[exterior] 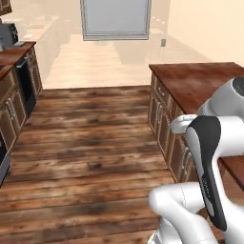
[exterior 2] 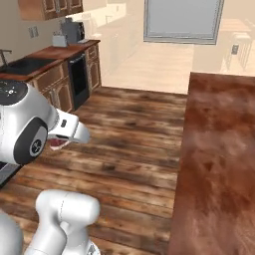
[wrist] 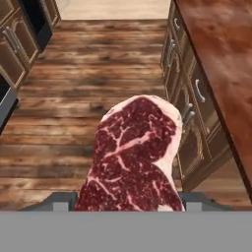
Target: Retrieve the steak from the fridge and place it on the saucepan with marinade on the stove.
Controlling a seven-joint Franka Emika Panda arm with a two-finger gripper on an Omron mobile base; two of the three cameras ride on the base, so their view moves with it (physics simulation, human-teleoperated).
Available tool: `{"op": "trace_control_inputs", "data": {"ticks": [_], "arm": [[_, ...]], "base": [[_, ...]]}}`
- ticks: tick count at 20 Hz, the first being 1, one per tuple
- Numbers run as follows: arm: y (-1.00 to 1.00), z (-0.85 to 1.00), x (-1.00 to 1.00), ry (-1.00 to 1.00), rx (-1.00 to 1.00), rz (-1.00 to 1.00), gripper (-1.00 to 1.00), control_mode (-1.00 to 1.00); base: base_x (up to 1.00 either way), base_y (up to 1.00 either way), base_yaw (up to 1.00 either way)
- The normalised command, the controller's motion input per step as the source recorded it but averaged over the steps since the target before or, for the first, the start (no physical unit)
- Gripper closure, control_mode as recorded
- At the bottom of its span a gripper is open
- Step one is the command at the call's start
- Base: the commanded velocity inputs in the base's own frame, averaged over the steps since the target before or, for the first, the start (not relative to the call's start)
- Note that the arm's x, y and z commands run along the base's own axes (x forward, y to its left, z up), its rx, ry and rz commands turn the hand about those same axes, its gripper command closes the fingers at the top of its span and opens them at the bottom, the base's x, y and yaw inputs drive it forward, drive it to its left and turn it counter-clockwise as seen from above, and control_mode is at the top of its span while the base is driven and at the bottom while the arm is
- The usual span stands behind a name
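Steak (wrist: pixel 134 157): raw red slab w/ pale marbling, sticks up between the finger tips in hand view; a red bit shows under the hand in right base view (exterior 2: pixel 58 144).
Gripper (wrist: pixel 130 199): clamped on steak, jaws partway apart.
Below: wooden floor (exterior: pixel 90 143), steak well above it.
Island counter (exterior 2: pixel 219 149): brown top, to arm's right.
Wall cabinets (exterior: pixel 16 95): left side.

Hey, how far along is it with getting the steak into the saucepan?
Done: the steak is out of the fridge, held up in the hand over the wooden floor, as the hand view shows. In hand: carrying it through the kitchen, with the island counter alongside. Left: reaching the stove and setting the steak on the saucepan with marinade.
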Motion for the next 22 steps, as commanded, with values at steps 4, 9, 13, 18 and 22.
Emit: {"op": "trace_control_inputs", "data": {"ticks": [4, 9, 13, 18, 22], "arm": [[0.0, 0.0, 0.0, 0.0, 0.0, 0.0, 1.0, 1.0], [0.0, 0.0, 0.0, 0.0, 0.0, 0.0, 1.0, 1.0], [0.0, 0.0, 0.0, 0.0, 0.0, 0.0, 1.0, 1.0], [0.0, 0.0, 0.0, 0.0, 0.0, 0.0, 1.0, 1.0], [0.0, 0.0, 0.0, 0.0, 0.0, 0.0, 1.0, 1.0]], "base": [[1.0, 0.91, 0.05], [1.0, 0.74, 0.09], [1.0, 0.42, 0.48], [0.99, 0.16, 0.62], [0.84, 0.09, 0.68]]}}
